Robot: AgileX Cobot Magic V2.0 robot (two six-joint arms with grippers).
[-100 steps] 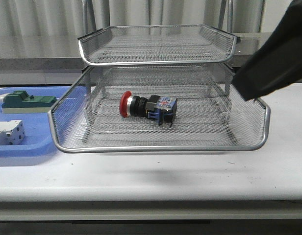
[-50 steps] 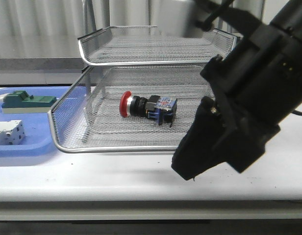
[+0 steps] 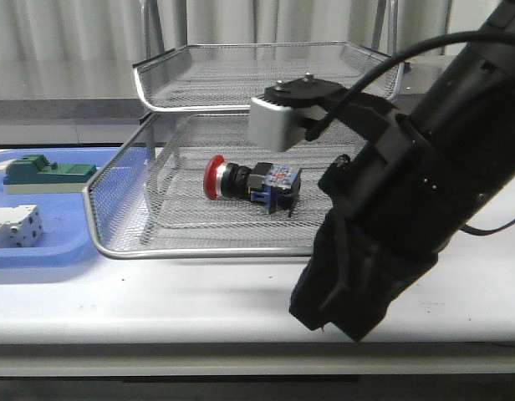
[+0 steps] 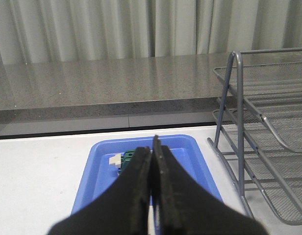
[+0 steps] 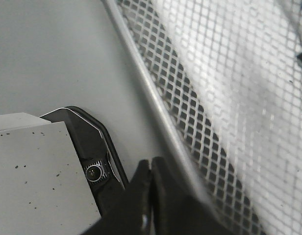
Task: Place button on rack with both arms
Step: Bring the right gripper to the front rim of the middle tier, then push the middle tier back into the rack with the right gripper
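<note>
The button point(image 3: 251, 181), with its red cap to the left, lies on its side in the lower visible tier of the silver wire rack point(image 3: 115, 251). My right arm point(image 3: 425, 192), black with a grey box point(image 3: 282, 117) at its wrist, hangs in front of the rack's right part. Its gripper point(image 3: 326, 319) points down at the table's front edge. In the right wrist view the right gripper point(image 5: 151, 169) is shut and empty beside the rack's rim point(image 5: 156, 115). My left gripper point(image 4: 152, 152) is shut and empty well short of the blue tray point(image 4: 190, 156). It is out of the front view.
The blue plastic tray point(image 3: 40, 251) stands left of the rack and holds a green block point(image 3: 44, 171) and a white block point(image 3: 13, 225). The left wrist view shows the rack's frame and legs point(image 4: 238, 122) to one side. A grey ledge and curtains stand behind.
My right arm has swung down from the upper right to in front of the rack's right side; its grey box now shows. The button has not moved.
</note>
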